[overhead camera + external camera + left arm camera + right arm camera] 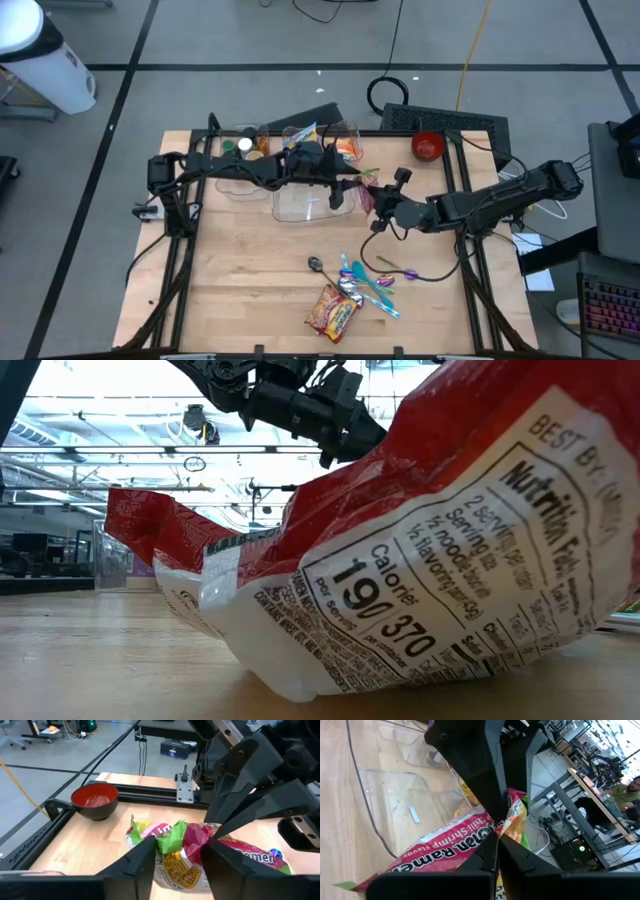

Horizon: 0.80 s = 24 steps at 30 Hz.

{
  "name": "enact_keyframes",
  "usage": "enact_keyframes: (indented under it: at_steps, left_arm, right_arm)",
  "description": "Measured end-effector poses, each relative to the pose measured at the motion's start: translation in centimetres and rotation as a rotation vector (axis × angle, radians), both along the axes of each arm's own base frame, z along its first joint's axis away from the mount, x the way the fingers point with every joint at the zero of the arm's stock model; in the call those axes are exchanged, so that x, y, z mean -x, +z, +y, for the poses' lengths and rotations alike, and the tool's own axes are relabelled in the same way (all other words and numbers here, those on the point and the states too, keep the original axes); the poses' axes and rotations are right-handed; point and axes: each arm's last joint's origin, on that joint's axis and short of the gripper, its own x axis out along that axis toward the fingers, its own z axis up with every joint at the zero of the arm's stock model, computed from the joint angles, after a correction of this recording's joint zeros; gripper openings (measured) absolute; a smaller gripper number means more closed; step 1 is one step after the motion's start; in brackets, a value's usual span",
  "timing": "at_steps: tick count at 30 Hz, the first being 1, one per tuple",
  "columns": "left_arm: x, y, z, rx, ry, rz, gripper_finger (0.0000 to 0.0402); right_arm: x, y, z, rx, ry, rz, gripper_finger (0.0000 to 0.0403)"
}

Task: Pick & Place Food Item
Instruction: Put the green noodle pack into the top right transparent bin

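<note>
A pink, green and yellow ramen packet (175,845) hangs in the air by the right rim of a clear tub (300,205). My right gripper (497,840) reaches in from the table's right and is shut on it. My left gripper (179,850) reaches across from the left; its fingers stand open on either side of the packet's crumpled end. A second, red ramen packet (335,310) lies flat near the table's front edge and fills the low view (400,560). My right gripper pinches the packet partway along its body between its two shut fingers, coming nearly level from the table's right. The packet is clear of the table, and its printed body (435,852) slants away below the fingers toward the tub. Whether my left gripper touches the packet I cannot tell.
A red bowl (428,146) stands at the far right corner. More clear tubs with food (300,140) line the far edge. Several coloured spoons (365,285) lie beside the red packet. Black frame rails (150,795) border the table.
</note>
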Motion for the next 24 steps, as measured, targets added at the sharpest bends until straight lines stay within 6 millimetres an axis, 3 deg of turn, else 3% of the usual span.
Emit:
enact_keyframes:
  at_steps: [4,10,14,18,24]
  left_arm:
    - [-0.1,0.2,-0.1,0.003,-0.039,-0.024,0.0112]
    - [0.1,0.6,-0.3,-0.061,-0.073,-0.028,0.0012]
    - [1.1,2.3,-0.4,-0.140,-0.070,-0.036,0.0007]
    - [2.5,4.7,0.1,-0.247,-0.008,-0.074,0.0006]
    - [3.6,5.6,2.3,-0.285,0.048,-0.082,0.0004]
  right_arm:
    - [0.0,0.0,0.0,-0.006,-0.003,-0.006,0.0000]
    - [0.0,0.0,0.0,-0.034,-0.016,-0.029,0.0004]
    - [0.4,0.0,-0.1,-0.087,-0.043,-0.061,0.0030]
    - [0.8,0.2,-0.2,-0.166,-0.080,-0.128,0.0084]
    - [1.5,0.9,0.2,-0.243,-0.036,-0.171,0.0170]
